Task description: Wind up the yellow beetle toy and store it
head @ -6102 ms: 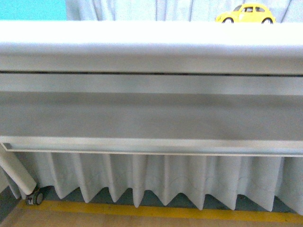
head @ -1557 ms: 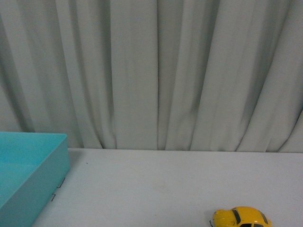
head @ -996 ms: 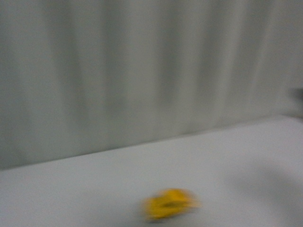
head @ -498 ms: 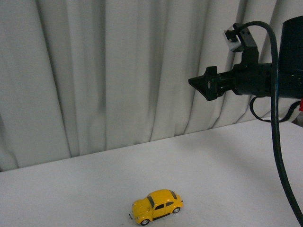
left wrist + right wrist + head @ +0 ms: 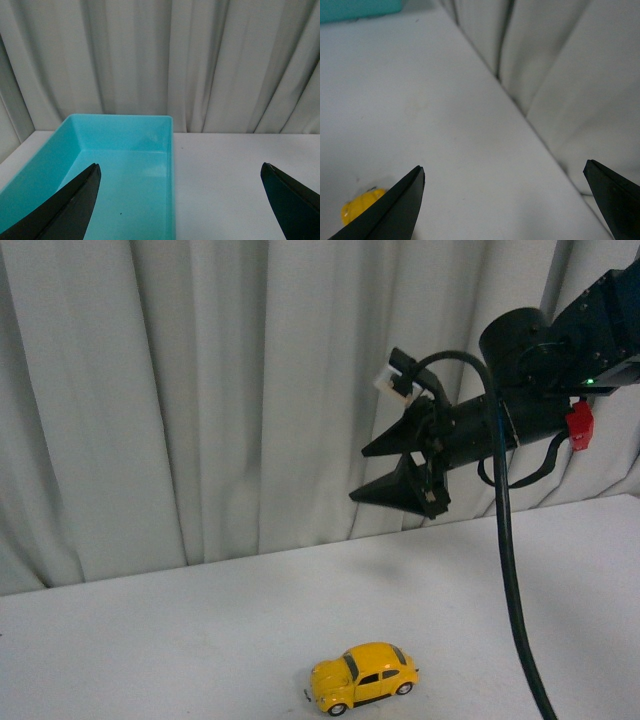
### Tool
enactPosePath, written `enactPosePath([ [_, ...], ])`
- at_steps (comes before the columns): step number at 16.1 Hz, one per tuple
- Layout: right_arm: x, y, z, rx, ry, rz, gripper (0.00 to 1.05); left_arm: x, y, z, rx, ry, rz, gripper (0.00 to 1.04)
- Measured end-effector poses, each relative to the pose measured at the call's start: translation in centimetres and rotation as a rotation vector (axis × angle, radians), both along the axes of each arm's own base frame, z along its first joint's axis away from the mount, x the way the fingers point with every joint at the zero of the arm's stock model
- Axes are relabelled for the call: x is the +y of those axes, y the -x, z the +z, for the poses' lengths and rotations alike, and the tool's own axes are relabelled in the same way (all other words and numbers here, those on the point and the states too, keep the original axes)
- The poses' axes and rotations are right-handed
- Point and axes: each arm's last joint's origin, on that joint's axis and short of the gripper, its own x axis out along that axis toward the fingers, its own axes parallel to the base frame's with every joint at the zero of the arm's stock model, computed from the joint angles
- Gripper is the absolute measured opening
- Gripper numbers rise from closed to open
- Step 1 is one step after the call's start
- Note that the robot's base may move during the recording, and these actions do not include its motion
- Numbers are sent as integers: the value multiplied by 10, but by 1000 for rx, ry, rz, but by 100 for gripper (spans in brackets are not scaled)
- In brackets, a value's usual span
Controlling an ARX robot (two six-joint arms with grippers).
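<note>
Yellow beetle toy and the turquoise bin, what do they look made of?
The yellow beetle toy: glossy painted shell with bright highlights, likely die-cast metal or hard plastic; the look leaves it open. The turquoise bin: probably moulded plastic, going by its even colour, thin straight walls and soft sheen.

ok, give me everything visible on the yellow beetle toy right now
The yellow beetle toy is a small glossy Beetle-shaped car: rounded yellow body, dark windows, black wheels with silver hubs. It stands upright on its wheels on the white table, side-on, nose pointing left in the front view. Only the table touches it; the right claw hangs open above, apart. The right wrist view shows only a blurred yellow sliver.
</note>
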Motion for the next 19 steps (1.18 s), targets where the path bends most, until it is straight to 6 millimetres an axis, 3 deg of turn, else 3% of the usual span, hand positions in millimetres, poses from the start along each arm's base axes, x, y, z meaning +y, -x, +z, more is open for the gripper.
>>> enactPosePath([
  [5, 36, 13, -49, 138, 164, 329, 98, 0, 0, 0, 0, 0, 0, 98],
  [9, 45, 8, -56, 163, 242, 457, 98, 0, 0, 0, 0, 0, 0, 98],
  [15, 64, 22, -87, 244, 288, 447, 98, 0, 0, 0, 0, 0, 0, 98],
  [19, 64, 34, -95, 299, 354, 405, 98, 0, 0, 0, 0, 0, 0, 98],
])
